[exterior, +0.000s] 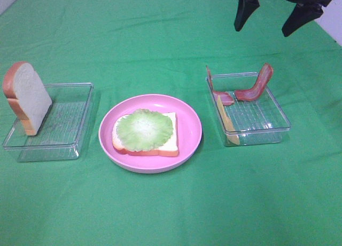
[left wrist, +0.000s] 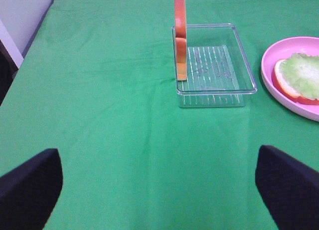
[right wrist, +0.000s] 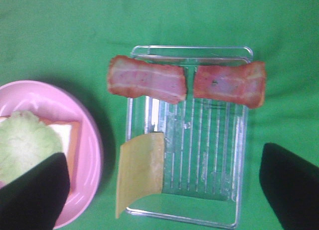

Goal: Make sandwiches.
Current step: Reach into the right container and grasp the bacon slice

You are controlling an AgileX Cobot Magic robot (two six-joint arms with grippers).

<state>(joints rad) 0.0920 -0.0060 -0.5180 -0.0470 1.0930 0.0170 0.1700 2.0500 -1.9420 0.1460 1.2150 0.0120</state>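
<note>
1. Exterior high view: On the green desk, the sandwich is half built. A lower bread slice lies flat on the pink plate in the middle, with the lettuce leaf on top. The second bread slice stands on edge in the left tray. The bacon strips and the cheese square lean against the walls of the right tray. The right tool hangs beyond that tray with its jaws apart and nothing between them. The left tool is out of frame.

2. Left wrist view: The left tool hovers over bare cloth, well short of its tray, jaws spread wide and empty. The upright bread slice shows its orange-brown crust edge-on, and the plate's rim peeks in at one side.

3. Right wrist view: Between the open jaws, two bacon strips rest side by side across one end of the tray. The cheese square is propped on the wall nearest the plate.

4. Step in hand, as judged: a filling from the right tray goes onto the lettuce next.
   - The raised edge of a strip or of the cheese, where it overhangs the rim, offers the cleanest bite.
   - The tool should straddle that thin edge squarely, close without dragging the light tray, and lift clear of the wall.
   - It should then lay the piece flat and centred so the leaf does not slide.
</note>
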